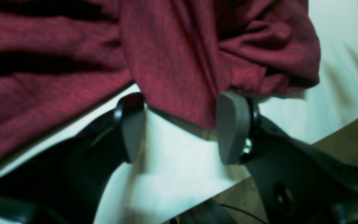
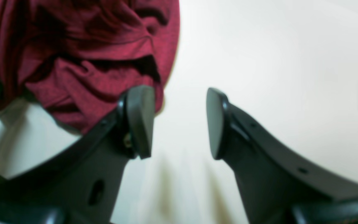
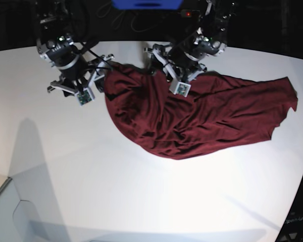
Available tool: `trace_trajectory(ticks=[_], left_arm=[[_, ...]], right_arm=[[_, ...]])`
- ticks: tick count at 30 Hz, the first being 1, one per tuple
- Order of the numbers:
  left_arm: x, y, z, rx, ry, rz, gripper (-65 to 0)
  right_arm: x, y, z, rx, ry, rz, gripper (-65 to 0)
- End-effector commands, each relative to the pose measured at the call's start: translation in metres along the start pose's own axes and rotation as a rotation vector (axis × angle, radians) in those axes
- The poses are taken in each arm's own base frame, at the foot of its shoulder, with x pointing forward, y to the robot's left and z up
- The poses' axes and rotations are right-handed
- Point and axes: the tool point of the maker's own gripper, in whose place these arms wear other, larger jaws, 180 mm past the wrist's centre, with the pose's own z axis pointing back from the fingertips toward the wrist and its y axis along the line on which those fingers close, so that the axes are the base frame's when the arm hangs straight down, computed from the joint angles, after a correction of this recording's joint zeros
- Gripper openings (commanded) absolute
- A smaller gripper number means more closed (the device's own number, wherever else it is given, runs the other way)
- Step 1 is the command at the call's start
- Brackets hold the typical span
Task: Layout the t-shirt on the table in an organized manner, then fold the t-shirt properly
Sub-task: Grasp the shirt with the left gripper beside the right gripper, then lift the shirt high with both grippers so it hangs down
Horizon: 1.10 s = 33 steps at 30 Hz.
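Observation:
The dark maroon t-shirt (image 3: 192,118) lies crumpled and spread unevenly on the white table (image 3: 91,191), with a long flap reaching to the right. My left gripper (image 1: 182,127) is open at the shirt's far edge. A fold of the cloth (image 1: 179,77) hangs down between its pads without being pinched. My right gripper (image 2: 179,123) is open over bare table with nothing between its fingers. The bunched shirt corner (image 2: 82,71) sits just beside and behind its left finger (image 2: 140,121).
Both arms stand at the far side of the table, one (image 3: 70,70) left of the shirt and one (image 3: 187,58) over its top edge. The table's edge (image 1: 337,141) runs close by the left gripper, with brown floor beyond. A blue object (image 3: 146,4) sits at the back.

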Motion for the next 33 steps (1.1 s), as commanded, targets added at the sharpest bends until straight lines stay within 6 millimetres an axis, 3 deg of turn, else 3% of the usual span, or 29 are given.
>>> trace_trajectory(ticks=[1,4,6,13,23,30,33], left_arm=[[0.017,-0.006,0.0,-0.017,-0.052,-0.001,-29.0],[0.02,-0.006,0.0,-0.018,-0.056,-0.007,-30.1],[0.022,-0.005,-0.001,-0.019,-0.06,-0.012,-35.0],[0.027,-0.004,-0.003,-0.023,-0.067,-0.017,-64.8],[0.047,-0.008,0.006,-0.028,-0.126,-0.035,-64.9],[0.056,-0.009,0.01,-0.027,-0.151,-0.042,-64.9],[0.058,-0.009,0.01,-0.027,-0.155,-0.044,-64.9]], right_arm=[[0.01,-0.002,0.002,-0.002,-0.04,0.008,-37.3],[0.003,-0.001,-0.001,0.003,-0.02,0.001,-37.3],[-0.005,0.001,-0.004,0.01,0.003,-0.006,-37.3],[-0.021,0.014,-0.013,0.045,0.05,-0.022,-37.3],[-0.035,0.061,-0.018,0.167,0.092,0.01,-37.3],[-0.045,0.057,-0.034,0.165,0.095,-0.004,-38.1],[-0.041,0.056,-0.034,0.162,0.086,0.0,-47.8]])
